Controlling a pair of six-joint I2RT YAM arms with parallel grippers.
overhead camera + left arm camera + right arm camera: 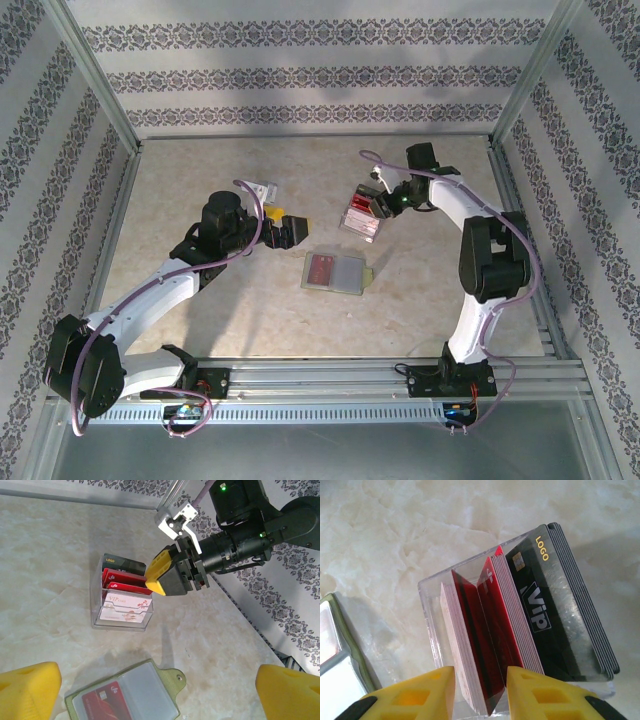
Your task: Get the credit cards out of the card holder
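Note:
The olive-green card holder [335, 272] lies spread open on the table, with a red credit card [322, 268] in its left clear pocket. In the left wrist view the card holder [135, 692] sits below my open left gripper [159, 689], the red card [102, 700] showing under the plastic. My left gripper [285, 232] hovers high over the table. My right gripper [378, 203] hangs over a clear box [362, 215]. Its yellow fingers [415, 695] stand apart on either side of a white card stack [462, 650] and a red card [495, 620] standing in the box.
The clear box [121, 622] holds rows of dark, red and white cards, with a dark VIP card [545, 605] at the back. A small white camera mount sits on the left gripper. Patterned walls and a metal frame [500, 190] enclose the table.

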